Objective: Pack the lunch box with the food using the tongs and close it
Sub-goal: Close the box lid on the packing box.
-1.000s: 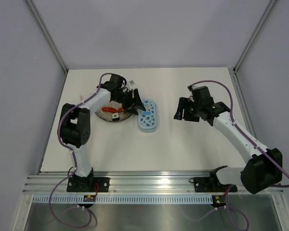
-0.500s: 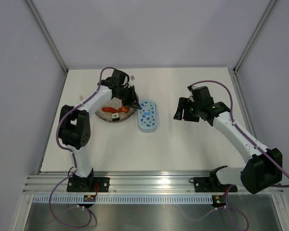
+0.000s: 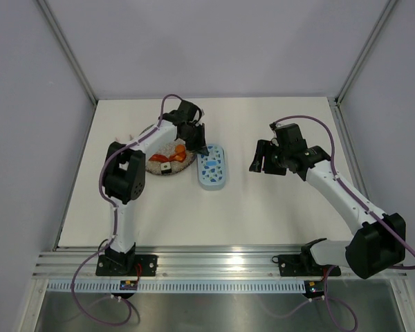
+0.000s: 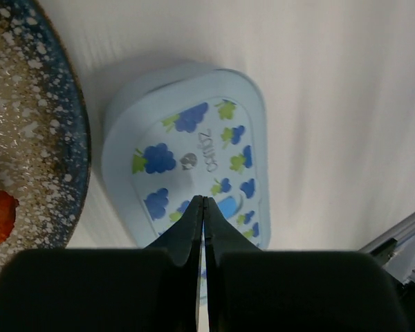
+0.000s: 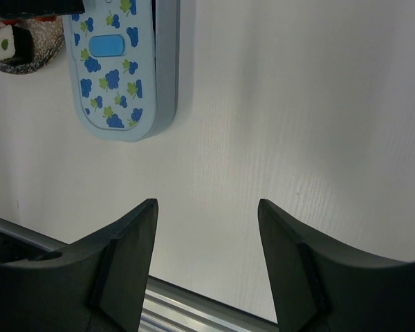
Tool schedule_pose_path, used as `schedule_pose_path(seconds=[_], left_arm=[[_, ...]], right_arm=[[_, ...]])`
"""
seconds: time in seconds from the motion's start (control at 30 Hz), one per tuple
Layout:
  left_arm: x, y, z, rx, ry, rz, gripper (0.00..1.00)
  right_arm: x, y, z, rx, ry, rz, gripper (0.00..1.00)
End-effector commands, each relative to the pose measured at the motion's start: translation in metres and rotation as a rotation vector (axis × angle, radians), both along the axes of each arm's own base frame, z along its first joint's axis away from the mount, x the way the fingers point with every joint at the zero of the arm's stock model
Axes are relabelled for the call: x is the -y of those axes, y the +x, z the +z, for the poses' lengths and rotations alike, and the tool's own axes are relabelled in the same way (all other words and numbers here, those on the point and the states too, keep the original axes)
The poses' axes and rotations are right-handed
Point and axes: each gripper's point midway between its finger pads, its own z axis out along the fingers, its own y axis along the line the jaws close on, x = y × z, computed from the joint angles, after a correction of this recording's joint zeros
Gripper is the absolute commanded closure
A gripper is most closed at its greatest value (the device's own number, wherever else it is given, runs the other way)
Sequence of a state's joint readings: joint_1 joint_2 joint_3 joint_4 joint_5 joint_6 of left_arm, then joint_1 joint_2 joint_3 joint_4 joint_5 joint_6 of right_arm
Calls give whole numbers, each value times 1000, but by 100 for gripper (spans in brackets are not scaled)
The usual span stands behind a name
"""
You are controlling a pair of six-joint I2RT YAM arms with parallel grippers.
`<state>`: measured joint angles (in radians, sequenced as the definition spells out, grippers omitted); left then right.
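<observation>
white surface, grey walls. lunch box [image 3: 212,166] sits mid-surface just right of the plate [image 3: 152,164], lid [image 4: 194,138] on, pale blue with blue-green flecks. food [image 3: 180,150] unpacked, on the plate. left end effector [image 4: 204,200] pinched together, empty, over the lid; right end effector [image 5: 206,205] apart, idle. tongs partly visible left of the plate. next, probably: lid off, needs fingers spread.

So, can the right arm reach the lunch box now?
Probably yes: only bare table lies between the open right gripper and the lunch box, though the shut left gripper hangs over it.
</observation>
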<state>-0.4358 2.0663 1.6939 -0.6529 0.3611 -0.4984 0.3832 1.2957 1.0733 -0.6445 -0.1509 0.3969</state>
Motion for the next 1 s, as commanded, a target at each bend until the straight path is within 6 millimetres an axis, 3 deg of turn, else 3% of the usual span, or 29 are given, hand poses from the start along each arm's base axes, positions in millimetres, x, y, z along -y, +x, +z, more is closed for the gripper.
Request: schedule_pose_path(seconds=[0.0, 0.1, 0.27, 0.43, 0.57, 0.63, 0.77, 0.97], left_arm=[[4, 12, -7, 49, 43, 25, 100], [12, 8, -23, 22, 54, 3, 100], [23, 2, -16, 40, 49, -49, 100], [16, 7, 31, 155, 53, -49, 100], [-4, 7, 58, 226, 99, 13, 100], [-26, 8, 58, 221, 135, 88, 100], [-68, 10, 33, 136, 232, 201, 100], [-79, 7, -1, 46, 322, 203, 100]], right_arm=[[2, -1, 13, 28, 20, -14, 32], [2, -1, 14, 27, 24, -20, 32], [3, -2, 17, 35, 22, -23, 32], [1, -4, 17, 30, 32, -20, 32], [1, -4, 15, 23, 34, -22, 32], [1, -4, 14, 22, 36, -23, 32], [0, -4, 13, 22, 37, -20, 32], [0, -4, 14, 19, 41, -24, 32]])
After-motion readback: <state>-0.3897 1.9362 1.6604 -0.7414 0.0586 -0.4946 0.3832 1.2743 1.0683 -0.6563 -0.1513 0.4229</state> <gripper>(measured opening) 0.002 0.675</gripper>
